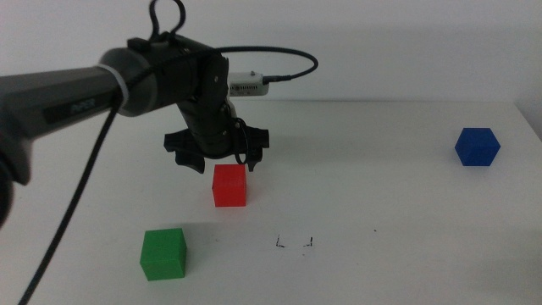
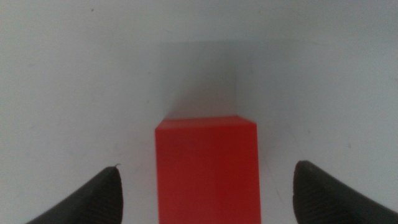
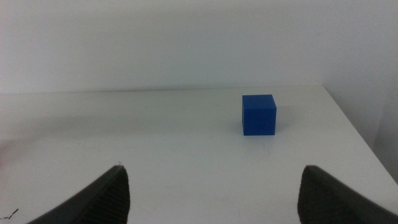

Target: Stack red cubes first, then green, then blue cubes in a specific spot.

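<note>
Left wrist view — red cube square between jaws

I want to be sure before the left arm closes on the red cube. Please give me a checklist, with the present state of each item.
1. Left gripper open, jaws wider than the red cube: ok.
2. Cube centred between the jaws in the left wrist view: ok.
3. Jaws low enough to grip the cube's sides: not yet.
4. Corner marks uncovered: ok.
5. Green cube and blue cube away from the marks: ok.
6. Right gripper waiting, out of the way, facing the blue cube: ok.
</note>
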Available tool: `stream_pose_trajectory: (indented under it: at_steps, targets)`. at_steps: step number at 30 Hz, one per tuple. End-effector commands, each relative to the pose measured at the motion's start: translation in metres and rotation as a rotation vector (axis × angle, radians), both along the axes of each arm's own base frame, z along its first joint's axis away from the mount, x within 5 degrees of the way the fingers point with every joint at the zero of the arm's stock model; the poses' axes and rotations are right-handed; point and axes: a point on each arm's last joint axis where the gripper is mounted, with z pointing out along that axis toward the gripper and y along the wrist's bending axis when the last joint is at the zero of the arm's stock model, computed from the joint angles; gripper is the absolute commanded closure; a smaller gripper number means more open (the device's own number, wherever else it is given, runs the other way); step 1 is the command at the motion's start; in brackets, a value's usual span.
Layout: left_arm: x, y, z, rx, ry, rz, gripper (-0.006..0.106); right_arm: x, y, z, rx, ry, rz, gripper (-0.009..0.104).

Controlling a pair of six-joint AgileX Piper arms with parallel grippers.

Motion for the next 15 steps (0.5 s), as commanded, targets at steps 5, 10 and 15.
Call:
stream_pose_trajectory:
  at_steps: [5,10,15]
  targets:
    - [0.009,-0.006,-0.027,-0.004,0.010,0.014,0.007,0.000,-0.001,0.000,-0.023,-0.011,-0.008,0.002]
    - [0.011,-0.008,-0.043,0.010,0.039,0.015,0.024,0.000,-0.001,0.000,-0.023,-0.011,-0.008,0.002]
    - [0.005,-0.012,-0.031,-0.034,0.054,0.030,0.068,0.000,-0.001,0.000,-0.023,-0.011,-0.008,0.002]
